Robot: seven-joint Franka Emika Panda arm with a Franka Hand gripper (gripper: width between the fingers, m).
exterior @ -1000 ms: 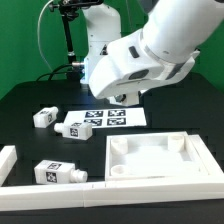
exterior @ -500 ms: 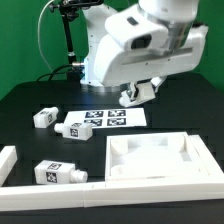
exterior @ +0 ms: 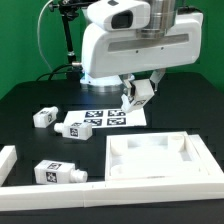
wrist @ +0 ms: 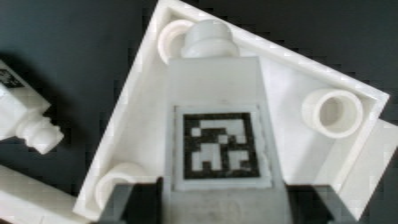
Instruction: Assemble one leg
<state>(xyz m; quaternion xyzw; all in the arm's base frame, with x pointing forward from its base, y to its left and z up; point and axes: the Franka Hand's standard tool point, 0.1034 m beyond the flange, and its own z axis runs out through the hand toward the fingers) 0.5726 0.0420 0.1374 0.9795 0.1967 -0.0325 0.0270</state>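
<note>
My gripper (exterior: 133, 99) is shut on a white leg (exterior: 139, 92) and holds it tilted in the air above the right end of the marker board (exterior: 98, 122). In the wrist view the gripper (wrist: 226, 206) has the leg (wrist: 222, 90) between its dark fingers (wrist: 134, 205), tag facing the camera, rounded tip pointing away. Beyond the tip lies the large white panel (wrist: 338, 70) with corner holes. Three more legs lie on the table: one (exterior: 43, 117) left of the marker board, one (exterior: 57, 172) just in front of its left end, one near the front left.
The large white panel (exterior: 160, 160) with a raised rim lies at the front right. A white L-shaped wall (exterior: 8, 165) runs along the left and front edges. A leg (wrist: 22, 105) shows at the wrist view's edge. A black pole (exterior: 68, 45) stands at the back.
The arm's upper body has swung towards the exterior view's left and turned upright. The leg in the gripper, mostly hidden behind the arm a second ago, now shows above the marker board's right end.
</note>
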